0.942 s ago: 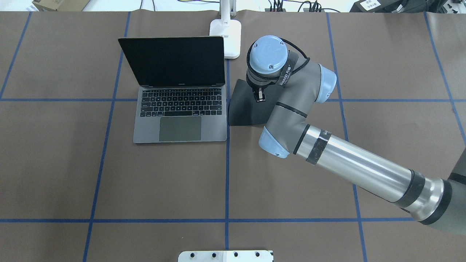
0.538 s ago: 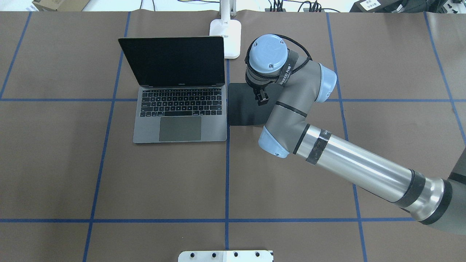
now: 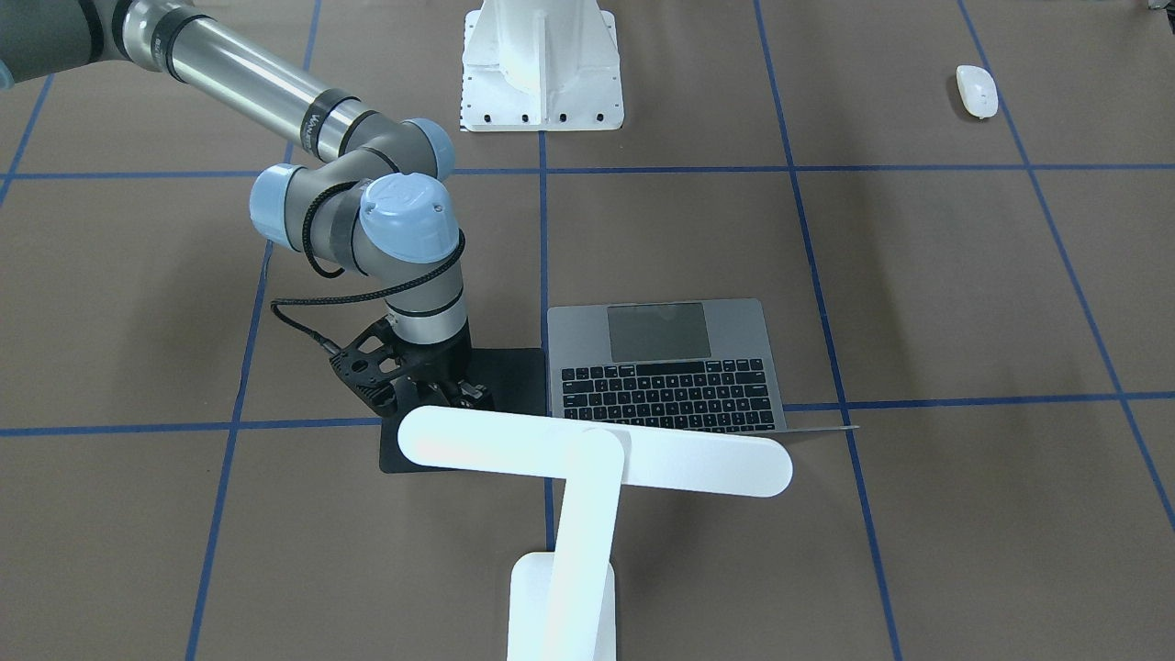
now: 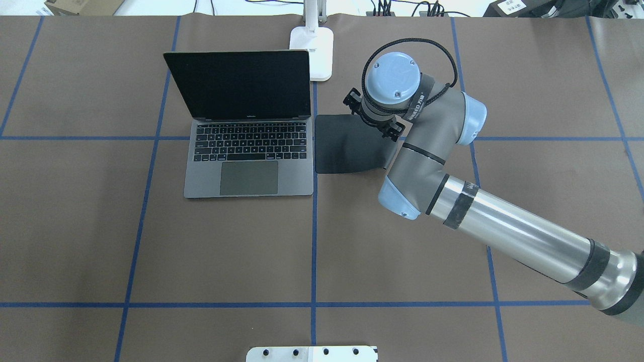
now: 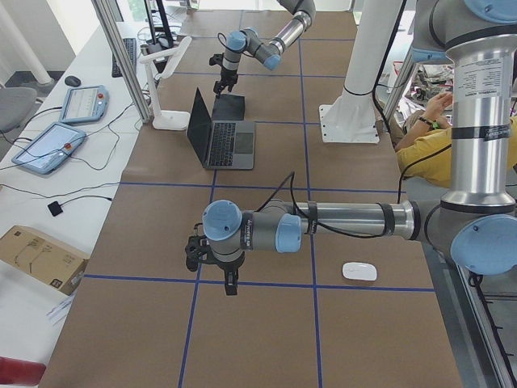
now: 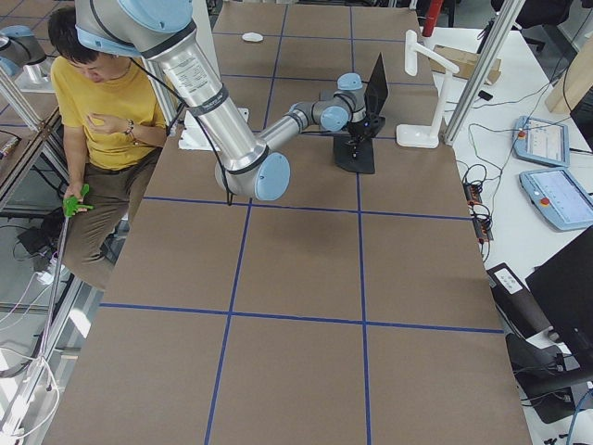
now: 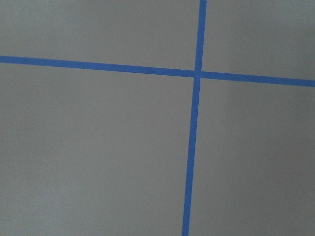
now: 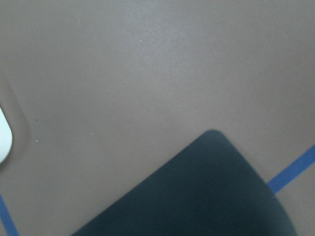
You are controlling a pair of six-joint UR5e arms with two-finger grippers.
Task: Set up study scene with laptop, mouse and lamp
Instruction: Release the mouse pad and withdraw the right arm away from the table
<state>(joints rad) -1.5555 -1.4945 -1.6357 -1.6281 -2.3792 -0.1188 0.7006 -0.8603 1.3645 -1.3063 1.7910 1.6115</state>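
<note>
Right tool (image 3: 454,393), wide open, has shifted rightward above the mat (image 4: 347,143), now flat beside the laptop (image 4: 249,151); mouse (image 3: 976,90) lies well apart on the table (image 4: 226,251), presumably next to fetch.

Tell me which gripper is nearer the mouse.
Left. The left gripper hovers near the mouse; the right gripper is far off, above the black mat.

right arm reaching far forward, right hand (image 3: 450,392) pointing down at a slight tilt, left hand (image 5: 230,285) pointing down, right grip open, left grip unclear
</note>
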